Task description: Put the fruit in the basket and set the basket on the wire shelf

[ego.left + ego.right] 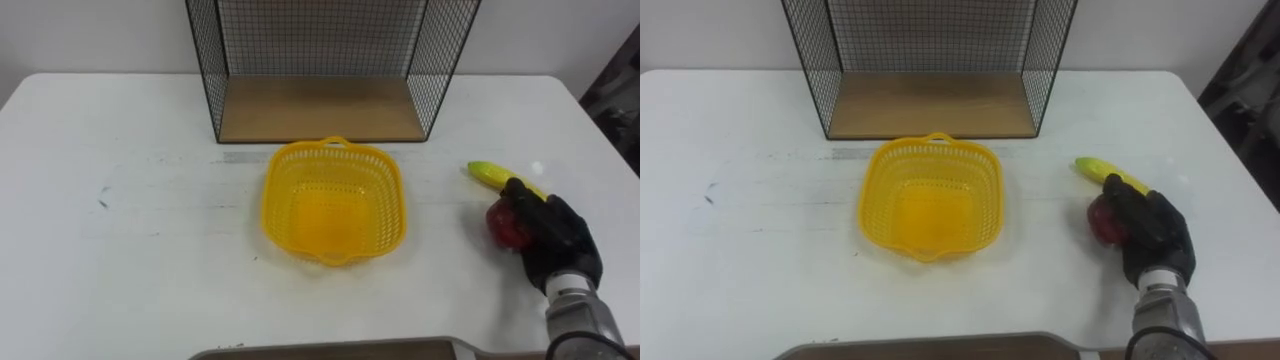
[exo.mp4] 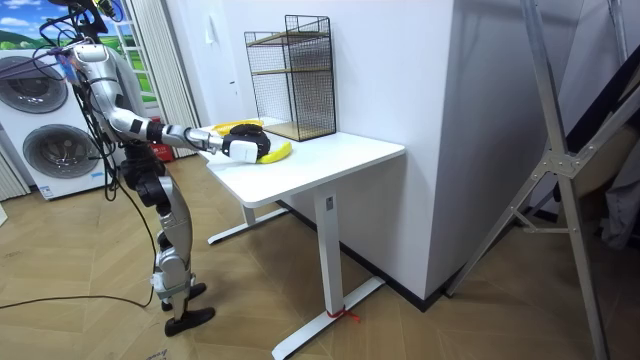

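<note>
Your right hand [image 1: 550, 232] comes in from the lower right, forearm stretched out over the surface [image 1: 130, 250], back of the hand turned up. Its fingers [image 1: 522, 200] are curled round a red fruit [image 1: 502, 228], which they hold just off the surface. A banana [image 1: 488, 174] lies just beyond the fingertips, one end hidden behind the hand. The yellow basket [image 1: 283, 200] stands well to the left of the fingers with nothing in it. The wire shelf [image 1: 320, 108] is behind the basket.
</note>
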Robot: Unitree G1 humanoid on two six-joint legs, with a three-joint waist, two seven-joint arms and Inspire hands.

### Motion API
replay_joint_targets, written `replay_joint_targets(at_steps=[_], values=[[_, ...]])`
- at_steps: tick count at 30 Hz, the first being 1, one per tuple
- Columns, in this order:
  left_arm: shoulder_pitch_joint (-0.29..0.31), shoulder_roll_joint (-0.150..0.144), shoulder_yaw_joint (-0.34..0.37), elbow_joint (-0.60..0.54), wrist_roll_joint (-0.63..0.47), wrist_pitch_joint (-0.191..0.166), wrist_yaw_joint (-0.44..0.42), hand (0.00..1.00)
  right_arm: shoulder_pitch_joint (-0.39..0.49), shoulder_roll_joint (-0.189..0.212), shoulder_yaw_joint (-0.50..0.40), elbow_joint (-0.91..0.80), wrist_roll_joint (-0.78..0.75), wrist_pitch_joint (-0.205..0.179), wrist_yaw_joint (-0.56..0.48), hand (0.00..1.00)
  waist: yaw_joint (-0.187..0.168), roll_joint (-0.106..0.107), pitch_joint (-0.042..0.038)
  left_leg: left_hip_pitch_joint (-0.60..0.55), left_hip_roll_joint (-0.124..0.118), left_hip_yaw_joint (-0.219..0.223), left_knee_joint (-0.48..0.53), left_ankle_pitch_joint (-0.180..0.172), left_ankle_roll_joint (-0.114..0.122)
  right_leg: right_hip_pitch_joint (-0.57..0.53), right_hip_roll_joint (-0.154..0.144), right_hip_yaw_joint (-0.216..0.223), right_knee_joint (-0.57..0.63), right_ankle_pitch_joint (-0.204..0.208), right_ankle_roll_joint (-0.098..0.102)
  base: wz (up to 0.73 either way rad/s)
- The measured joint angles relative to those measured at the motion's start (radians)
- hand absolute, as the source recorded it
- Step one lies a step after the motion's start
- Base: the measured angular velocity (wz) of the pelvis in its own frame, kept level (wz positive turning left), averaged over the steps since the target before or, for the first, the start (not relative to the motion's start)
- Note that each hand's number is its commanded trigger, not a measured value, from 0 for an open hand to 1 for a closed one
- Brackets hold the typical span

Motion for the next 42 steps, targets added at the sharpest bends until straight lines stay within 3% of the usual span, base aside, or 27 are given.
replay_joint_targets(at_steps=[10, 16, 27, 35, 42], values=[[-0.002, 0.001, 0.000, 0.002, 0.002, -0.002, 0.000, 0.00, 0.027, 0.000, 0.032, -0.119, 0.045, 0.009, -0.023, 1.00, 0.005, 0.003, -0.0004, -0.014, 0.000, 0.007, 0.002, 0.000, 0.000, -0.018, 0.001, 0.011, 0.001, 0.000, 0.000, -0.02], [-0.001, 0.000, -0.008, -0.001, 0.002, -0.002, 0.000, 0.00, 0.029, 0.000, 0.084, -0.223, -0.057, 0.031, -0.002, 1.00, 0.010, -0.001, 0.0027, -0.014, 0.000, 0.007, 0.004, 0.000, 0.000, -0.016, 0.001, 0.017, 0.001, 0.000, 0.000, 0.00], [0.000, -0.005, -0.007, -0.011, 0.004, -0.008, 0.000, 0.00, 0.028, -0.002, 0.113, -0.447, -0.400, 0.031, 0.075, 1.00, 0.026, 0.006, 0.0061, -0.025, 0.003, 0.015, 0.002, 0.001, 0.000, -0.034, 0.004, 0.029, 0.007, 0.001, -0.001, -0.03], [-0.026, 0.005, -0.022, 0.013, 0.001, -0.014, -0.001, 0.00, -0.005, -0.009, 0.173, -0.486, -0.496, 0.031, 0.118, 1.00, 0.041, -0.013, 0.0053, -0.027, 0.003, 0.020, 0.006, 0.001, 0.000, -0.033, 0.003, 0.033, 0.002, 0.001, -0.001, -0.02], [-0.033, 0.009, -0.059, 0.022, -0.001, -0.014, -0.005, 0.00, -0.025, -0.013, 0.223, -0.486, -0.502, 0.031, 0.165, 1.00, 0.065, -0.005, 0.0109, -0.030, 0.003, 0.018, 0.007, 0.001, 0.000, -0.034, 0.004, 0.034, 0.000, 0.003, 0.001, 0.01]])
